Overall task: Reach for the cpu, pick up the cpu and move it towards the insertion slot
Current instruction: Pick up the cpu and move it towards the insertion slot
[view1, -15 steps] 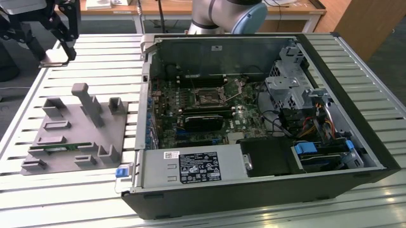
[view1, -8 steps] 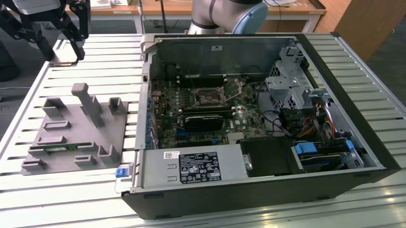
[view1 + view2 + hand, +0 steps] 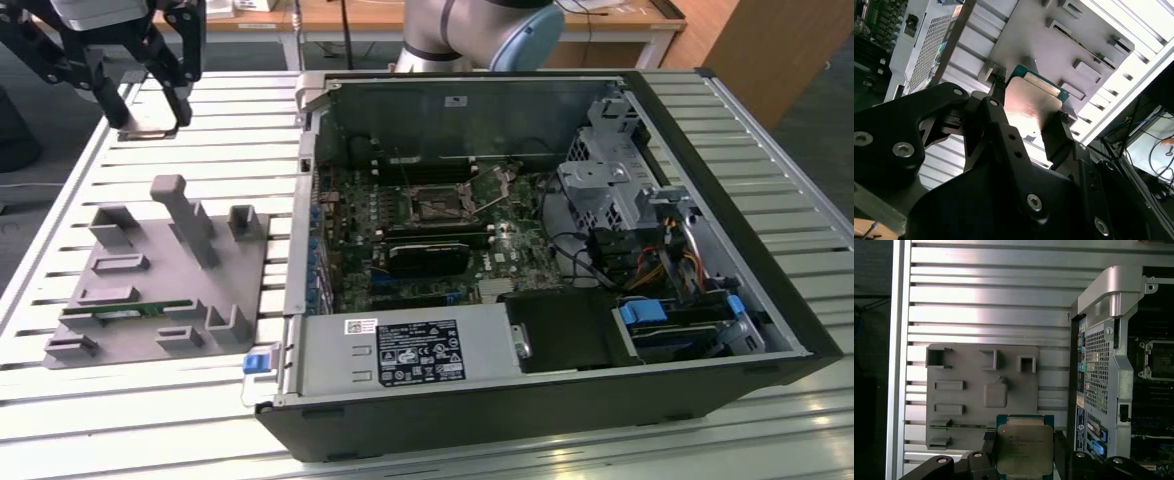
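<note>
1. I see the slatted metal bench [image 3: 160,400] under everything. It carries the open computer case and the grey tray, so both sit flat and steady for me.
2. The computer case [image 3: 561,400] lies on its side with the cover off. I think that is so I can come down at the board from above.
3. The grey moulded tray [image 3: 147,280] sits on the bench just beside the case, on the exterior view's left. Its little pockets keep parts in set spots. A green memory stick [image 3: 120,316] lies in one pocket.
4. My pincer [image 3: 144,125] hangs up in the air above the bench, beyond the tray and well apart from the board.
5. The insertion slot [image 3: 438,204] is the small square socket with a silvery frame on the board. It looks bare, so the chip is not in yet.
6. The cpu [image 3: 1024,450] is pinched between the two black fingers [image 3: 1059,140], which close on its two side edges. It is held flat, shiny side towards the first wrist view.
</note>
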Robot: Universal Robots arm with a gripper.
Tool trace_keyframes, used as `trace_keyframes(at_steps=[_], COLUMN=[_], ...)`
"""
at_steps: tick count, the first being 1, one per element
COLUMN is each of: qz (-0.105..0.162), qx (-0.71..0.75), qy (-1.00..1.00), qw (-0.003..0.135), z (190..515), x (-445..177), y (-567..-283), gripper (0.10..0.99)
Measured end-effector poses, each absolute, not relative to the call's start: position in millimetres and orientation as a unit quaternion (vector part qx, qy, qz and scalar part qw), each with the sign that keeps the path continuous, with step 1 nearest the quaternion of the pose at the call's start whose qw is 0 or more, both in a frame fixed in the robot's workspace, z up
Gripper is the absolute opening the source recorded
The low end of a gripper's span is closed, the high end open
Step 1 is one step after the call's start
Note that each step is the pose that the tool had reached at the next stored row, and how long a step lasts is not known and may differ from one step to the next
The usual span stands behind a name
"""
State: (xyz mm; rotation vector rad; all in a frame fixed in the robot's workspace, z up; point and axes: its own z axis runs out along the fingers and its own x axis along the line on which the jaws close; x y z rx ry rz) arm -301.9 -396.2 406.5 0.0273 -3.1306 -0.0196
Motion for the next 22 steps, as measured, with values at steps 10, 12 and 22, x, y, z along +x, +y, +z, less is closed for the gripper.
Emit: trace_keyframes(at_steps=[10, 12, 22], qz=[-0.006, -0.006, -0.006], qx=[0.009, 0.009, 0.009], qy=[-1.000, -1.000, -1.000], qw=[0.005, 0.005, 0.005], z=[406, 406, 406], x=[-288, -285, -271], y=[-396, -396, -396], gripper=[0.541, 0.541, 0.541])
